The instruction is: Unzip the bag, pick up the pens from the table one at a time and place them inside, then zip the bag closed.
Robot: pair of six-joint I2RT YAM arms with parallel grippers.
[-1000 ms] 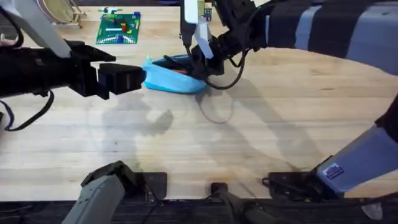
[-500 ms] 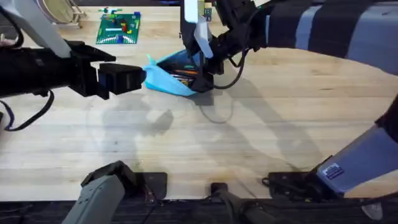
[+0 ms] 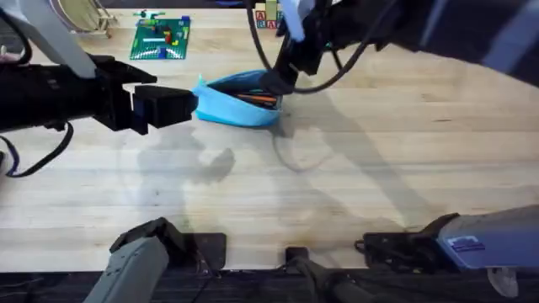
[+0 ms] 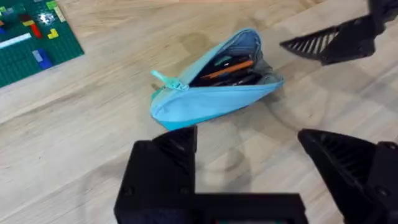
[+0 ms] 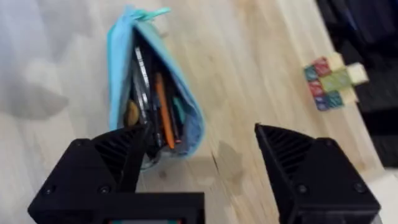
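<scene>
Lifting clear since before, right pincer (image 3: 282, 77), bag (image 3: 236, 103) resettled, unzipped

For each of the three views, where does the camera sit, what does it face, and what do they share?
Overhead: above the arm bases, looking down and forward over the table; both arms show.
Left wrist: on the left arm, facing the bag; left gripper open.
Right wrist: on the right arm, looking into the open bag at the pens; right gripper open.
Shared: the bag.
</scene>
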